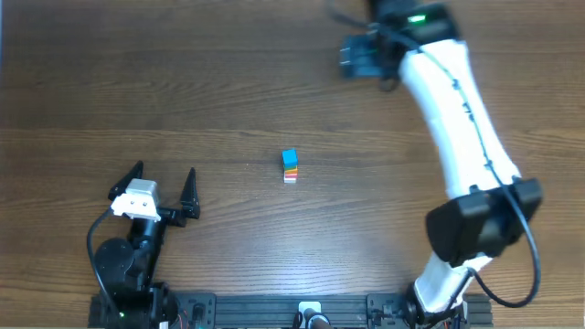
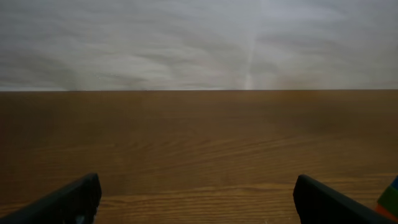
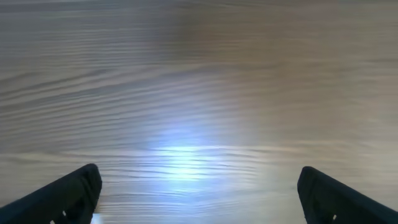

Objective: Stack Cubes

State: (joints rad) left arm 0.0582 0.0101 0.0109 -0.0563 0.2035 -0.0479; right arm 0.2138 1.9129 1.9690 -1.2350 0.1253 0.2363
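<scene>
A small stack of cubes [image 1: 290, 166] stands near the middle of the wooden table [image 1: 228, 91], blue on top, with orange and pale layers below. My left gripper [image 1: 164, 183] is held raised at the left near its base, open, well to the left of the stack. A coloured corner of the stack [image 2: 390, 199] peeks in at the edge of the left wrist view, beside the left fingers [image 2: 68, 202]. My right gripper [image 1: 356, 57] hovers far back on the right, away from the stack, open over bare wood, its fingers [image 3: 68, 193] wide apart with nothing between them.
The right arm's white link [image 1: 457, 110] stretches from the base at the lower right up to the far edge. A black rail [image 1: 302, 311] runs along the front edge between the bases. A pale wall [image 2: 199, 43] stands beyond the table.
</scene>
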